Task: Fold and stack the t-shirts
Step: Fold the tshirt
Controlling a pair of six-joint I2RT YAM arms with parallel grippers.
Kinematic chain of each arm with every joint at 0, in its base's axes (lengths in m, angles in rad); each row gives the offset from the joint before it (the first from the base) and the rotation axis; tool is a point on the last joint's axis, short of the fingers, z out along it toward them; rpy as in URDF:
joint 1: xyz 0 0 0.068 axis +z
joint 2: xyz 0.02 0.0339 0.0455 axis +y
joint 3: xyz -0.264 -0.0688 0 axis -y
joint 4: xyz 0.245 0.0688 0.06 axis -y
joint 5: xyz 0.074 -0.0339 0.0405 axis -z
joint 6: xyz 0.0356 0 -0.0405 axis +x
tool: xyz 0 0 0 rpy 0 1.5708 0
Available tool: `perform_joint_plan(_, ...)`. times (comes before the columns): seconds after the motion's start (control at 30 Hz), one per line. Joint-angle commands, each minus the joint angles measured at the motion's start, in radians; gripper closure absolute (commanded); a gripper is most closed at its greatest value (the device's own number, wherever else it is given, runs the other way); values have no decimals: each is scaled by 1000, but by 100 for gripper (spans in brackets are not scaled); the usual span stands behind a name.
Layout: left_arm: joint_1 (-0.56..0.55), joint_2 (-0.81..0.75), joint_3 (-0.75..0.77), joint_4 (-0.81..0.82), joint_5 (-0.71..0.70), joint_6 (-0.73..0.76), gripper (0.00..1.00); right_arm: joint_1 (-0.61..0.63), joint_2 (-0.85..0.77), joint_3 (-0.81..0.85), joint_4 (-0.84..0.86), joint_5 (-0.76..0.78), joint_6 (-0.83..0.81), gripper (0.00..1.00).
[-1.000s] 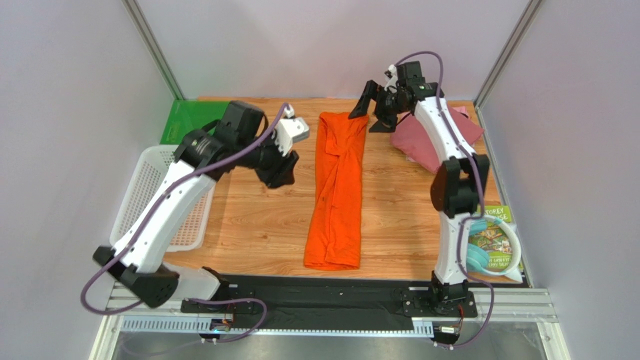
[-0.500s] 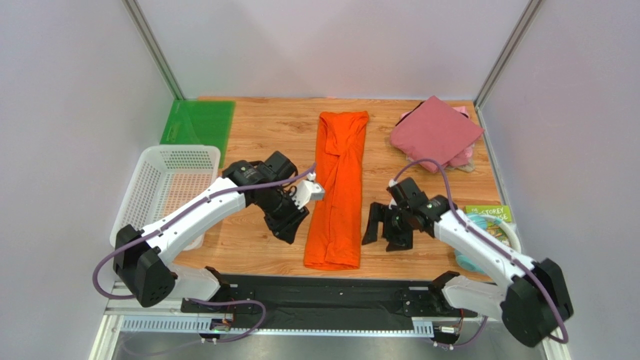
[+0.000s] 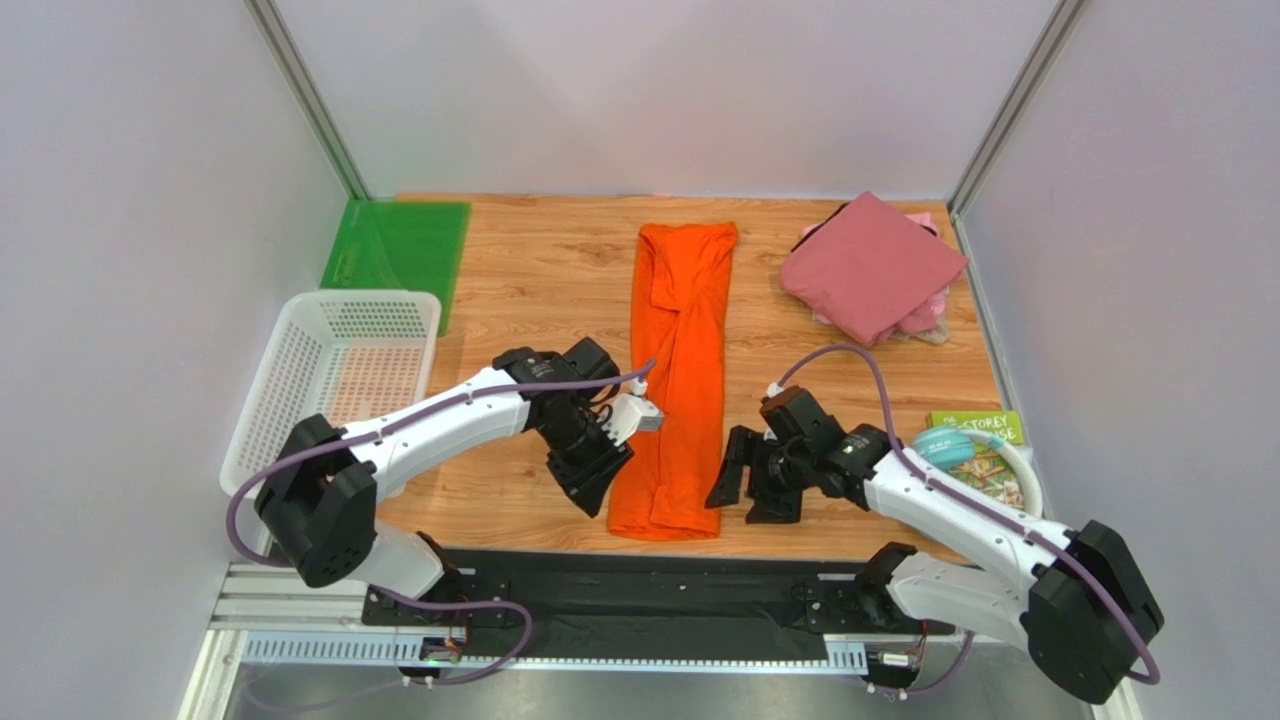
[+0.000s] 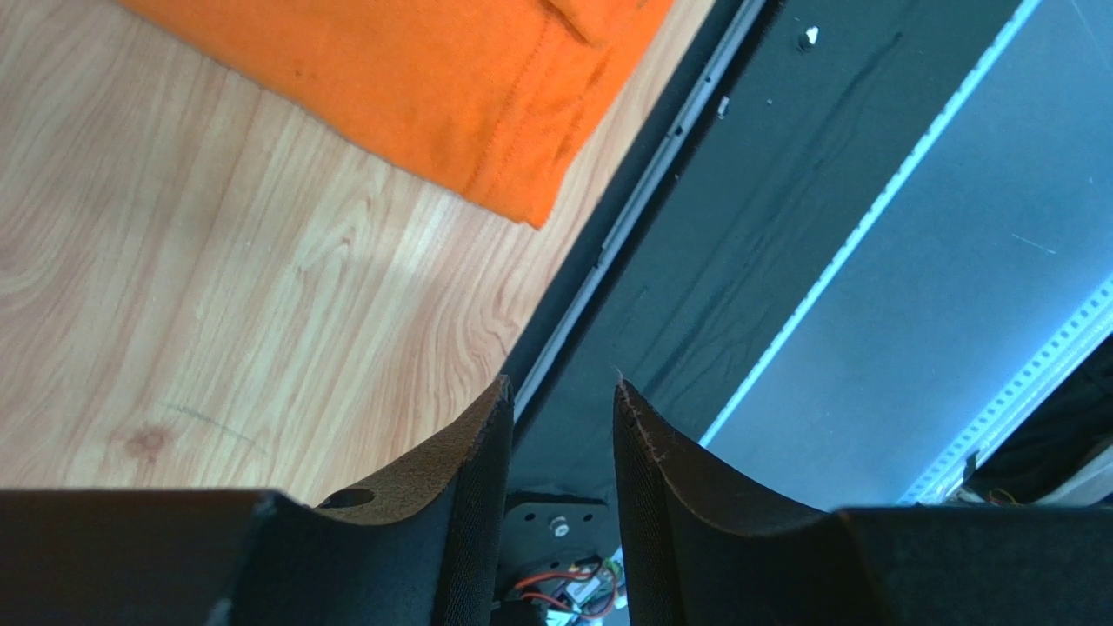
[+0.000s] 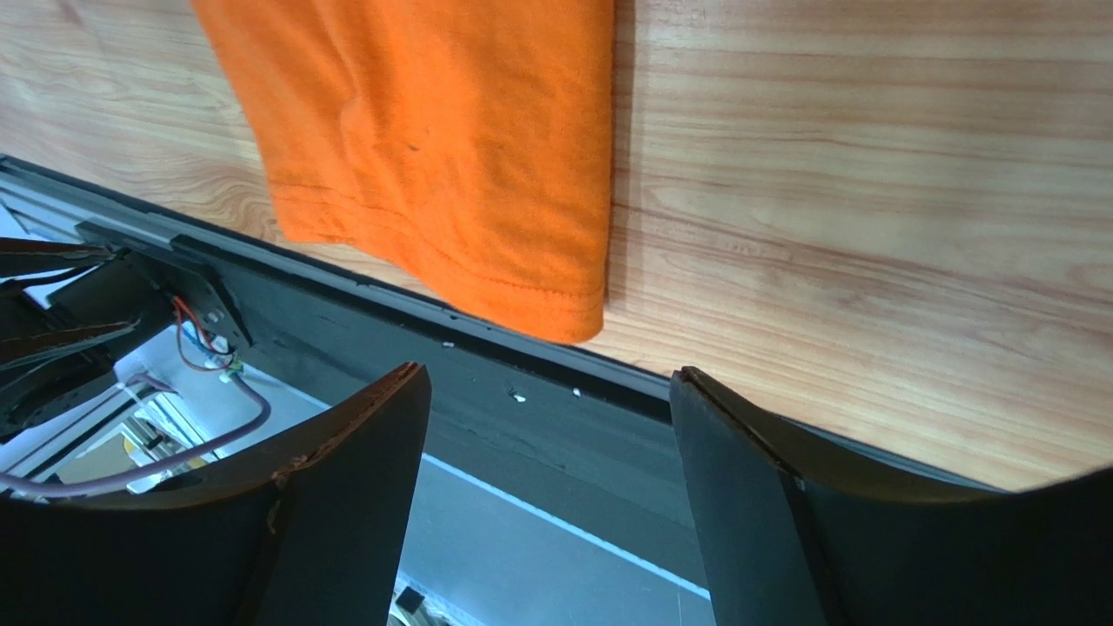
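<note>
Presently the orange shirt [image 3: 679, 375] is laid lengthwise on the surface [image 3: 511, 285]. Beside its near hem, the left pincer [image 3: 591, 480] is narrowly parted and the right pincer [image 3: 751, 480] spread wide, both empty. Both hem corners should be pinched evenly.

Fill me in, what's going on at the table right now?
Both arms are down at the near end of the orange t-shirt, which lies folded into a long strip. The left gripper and right gripper flank its hem, both open, holding nothing. A folded dusty pink t-shirt sits on a pink one at the far right.
</note>
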Motion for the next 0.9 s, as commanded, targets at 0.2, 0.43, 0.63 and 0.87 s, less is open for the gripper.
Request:
perform_joint_plan(0.2,-2,80,-9,103,49,-41,54,53,163,-58,201,-22,65,28)
perform_joint_plan(0.43,-4,174,-2,120,88,-70,29,53,163,-65,222,-22,72,33)
perform_joint_plan(0.63,-4,211,-18,137,114,-77,24,53,164,-82,259,-33,92,37)
perform_joint_plan(0.87,-2,304,-6,137,160,-90,20,53,172,-85,282,-37,112,43)
